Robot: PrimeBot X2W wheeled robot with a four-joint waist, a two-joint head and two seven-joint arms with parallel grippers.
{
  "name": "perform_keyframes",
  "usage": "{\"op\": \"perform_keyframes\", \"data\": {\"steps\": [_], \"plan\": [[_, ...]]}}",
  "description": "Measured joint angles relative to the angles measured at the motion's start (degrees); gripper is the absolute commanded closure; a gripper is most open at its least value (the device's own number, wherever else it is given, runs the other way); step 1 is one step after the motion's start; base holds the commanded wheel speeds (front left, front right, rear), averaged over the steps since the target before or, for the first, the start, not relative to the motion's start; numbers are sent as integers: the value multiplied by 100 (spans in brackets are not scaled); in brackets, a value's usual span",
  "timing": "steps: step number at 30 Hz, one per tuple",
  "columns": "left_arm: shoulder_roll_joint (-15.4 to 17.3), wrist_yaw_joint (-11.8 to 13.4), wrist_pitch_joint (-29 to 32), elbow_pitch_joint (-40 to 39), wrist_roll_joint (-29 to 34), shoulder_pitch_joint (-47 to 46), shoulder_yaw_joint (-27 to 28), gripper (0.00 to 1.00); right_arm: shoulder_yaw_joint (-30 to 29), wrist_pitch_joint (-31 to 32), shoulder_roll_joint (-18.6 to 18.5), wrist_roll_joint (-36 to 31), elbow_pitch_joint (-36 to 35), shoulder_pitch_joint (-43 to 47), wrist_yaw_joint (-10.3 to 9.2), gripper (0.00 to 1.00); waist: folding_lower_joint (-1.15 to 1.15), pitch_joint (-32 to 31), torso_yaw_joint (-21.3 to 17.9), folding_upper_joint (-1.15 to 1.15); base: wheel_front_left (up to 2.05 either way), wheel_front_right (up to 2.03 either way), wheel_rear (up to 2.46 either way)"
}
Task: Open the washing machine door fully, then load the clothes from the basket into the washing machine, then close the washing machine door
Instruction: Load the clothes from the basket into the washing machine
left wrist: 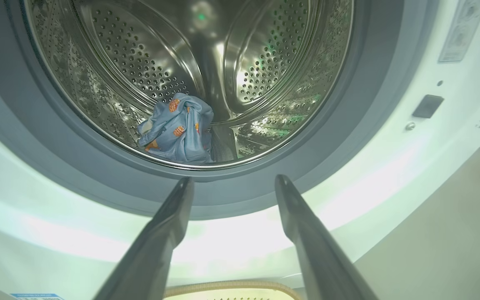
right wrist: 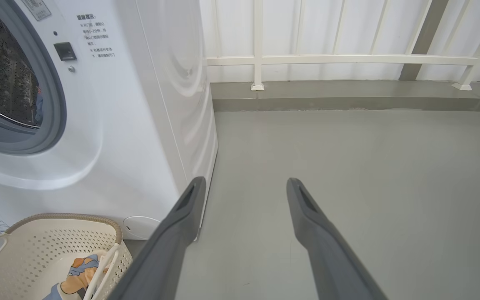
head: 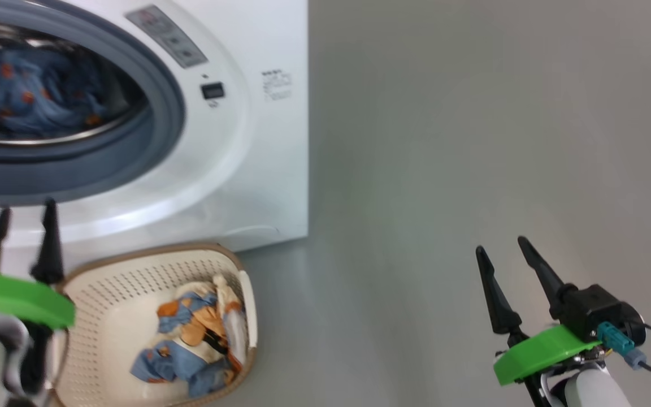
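Left tool (head: 26, 208): spread wide, empty, fingers aimed at the lower front of the washing machine (head: 257, 169), just below its grey-blue seal ring (head: 164, 121).
Right tool (head: 499, 244): spread wide, empty, well to the right of the washing machine, over bare floor (head: 444, 141).

Location of load:
- basket (head: 150, 249) on the floor, close in front of the washing machine, below the drum mouth.
- clothes (head: 195, 333) heaped at the basket end toward the washing machine's right corner: crumpled blue fabric with orange print.
- 1 matching garment (left wrist: 177, 133) already low in the drum (left wrist: 265, 62).

Handling, as judged:
- Expect light, limp, non-fragile fabric, with sag and trailing ends once lifted.
- Pinch a raised fold at the top of the heap, not a flat edge, and close fully to prevent slip.
- Keep clear of the white handle (head: 249, 308) and the perforated wall, since a snag would likely drag the light basket.
- Lift above the seal ring before entering the drum.

Arm pose:
- Left: held low before the washing machine's left part, fingers raised toward its front. Tip the wrist down for a pick.
- Right: held away from the washing machine, fingers tilted up, touching nothing.
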Motion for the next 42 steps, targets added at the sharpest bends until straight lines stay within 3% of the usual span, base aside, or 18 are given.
{"op": "perform_keyframes", "data": {"steps": [8,15,28,42], "plan": [[-525,32,0,-905,368,1376,305,0,-8,0,0,-20,57,328,0,0,0,-682,342,0,0,0,0],[-797,24,0,-1566,818,2195,488,0,45,0,0,-19,79,564,0,0,0,-1209,554,0,0,0,0],[-1344,-29,0,-2030,1185,2731,789,0,53,0,0,-8,59,644,0,0,0,-1424,619,0,0,0,0],[-1496,-97,0,-2071,1371,2835,842,0,45,0,0,23,46,644,0,0,0,-1379,624,0,0,0,0]]}}
